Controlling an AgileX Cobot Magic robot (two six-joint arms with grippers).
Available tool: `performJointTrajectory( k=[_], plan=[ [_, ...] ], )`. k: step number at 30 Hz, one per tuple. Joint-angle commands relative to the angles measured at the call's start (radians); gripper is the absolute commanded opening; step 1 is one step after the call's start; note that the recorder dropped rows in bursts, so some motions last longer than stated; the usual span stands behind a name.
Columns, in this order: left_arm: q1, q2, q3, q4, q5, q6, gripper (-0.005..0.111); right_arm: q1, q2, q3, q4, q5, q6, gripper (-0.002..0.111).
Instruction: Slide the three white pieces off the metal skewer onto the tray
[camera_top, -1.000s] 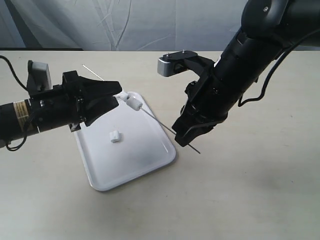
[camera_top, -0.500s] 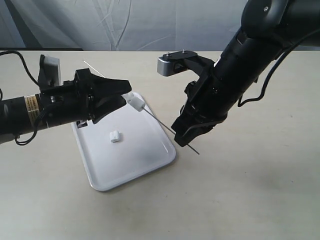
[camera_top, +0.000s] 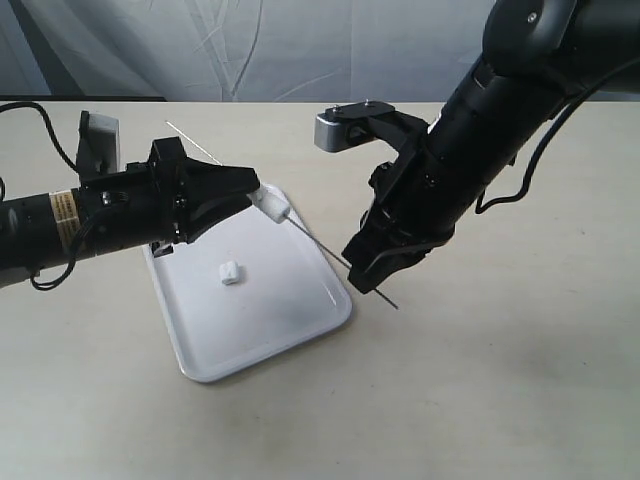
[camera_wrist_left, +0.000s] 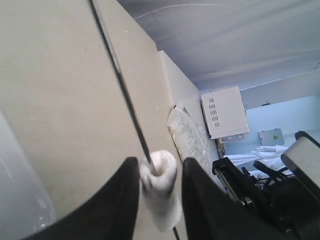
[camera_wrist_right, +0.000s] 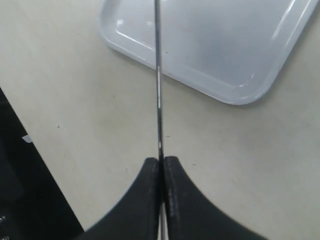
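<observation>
The metal skewer (camera_top: 330, 255) slants over the white tray (camera_top: 300, 320), with its far tip past the tray's back corner. My right gripper (camera_top: 366, 276) is shut on its near end, just off the tray's right rim; the rod (camera_wrist_right: 158, 75) runs from between the fingers (camera_wrist_right: 162, 167) over the tray (camera_wrist_right: 225, 55). White pieces (camera_top: 272, 208) are threaded on the skewer above the tray's back corner. My left gripper (camera_top: 252, 190) straddles them (camera_wrist_left: 161, 192), fingers close on both sides with a slim gap. One loose white piece (camera_top: 229, 272) lies on the tray.
The left arm (camera_top: 60, 225) lies low across the table's left side, partly over the tray's back corner. The bulky right arm (camera_top: 480, 150) hangs above the table to the right of the tray. A grey backdrop (camera_top: 250, 50) stands behind the table's far edge.
My left gripper moved right along the skewer until its fingers reached the threaded pieces, and its fingers have narrowed around them. The right gripper and skewer stayed put.
</observation>
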Motion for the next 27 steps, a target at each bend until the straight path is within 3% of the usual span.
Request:
performJointTrajectory(
  k=[1,13,27],
  plan=[
    [-0.006,-0.008,-0.004,-0.018,0.002,0.001,0.025,-0.001,-0.009,0.003,0.02,-0.003,-0.009,-0.001],
    [-0.006,-0.008,-0.004,-0.059,0.019,0.001,0.018,-0.001,-0.009,0.003,0.029,-0.003,-0.01,-0.001],
    [0.009,-0.008,-0.004,-0.196,0.037,0.035,0.018,-0.001,-0.009,0.003,0.029,0.047,-0.01,-0.001]
  ],
)
